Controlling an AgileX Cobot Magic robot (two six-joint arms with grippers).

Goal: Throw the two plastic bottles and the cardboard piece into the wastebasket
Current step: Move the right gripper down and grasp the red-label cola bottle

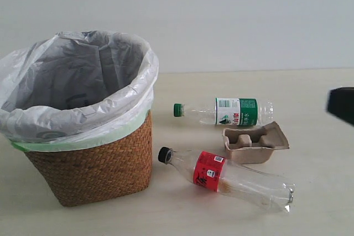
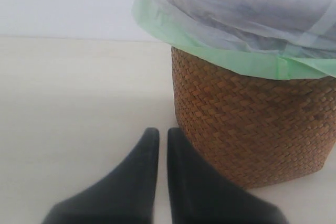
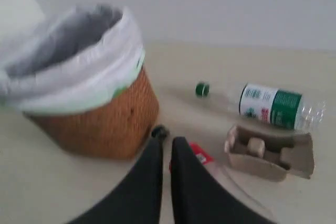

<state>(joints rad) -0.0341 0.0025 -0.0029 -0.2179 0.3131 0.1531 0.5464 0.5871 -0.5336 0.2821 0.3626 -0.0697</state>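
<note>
You count two bottles (green-cap bottle (image 1: 232,112), black-cap bottle (image 1: 227,179)), one cardboard piece (image 1: 255,143) between them and one wastebasket (image 1: 94,169) beside them, all on a pale table (image 1: 321,192) before a white wall (image 1: 249,15). Left gripper (image 2: 163,140) and right gripper (image 3: 167,148) are clenched and empty.

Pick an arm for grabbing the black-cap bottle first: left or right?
Right, likely. The right claw points at the black-cap bottle, which lies well below its tips, with the cardboard piece nearby. The left claw faces only the wicker wall of the wastebasket; no bottle shows in its view.
</note>
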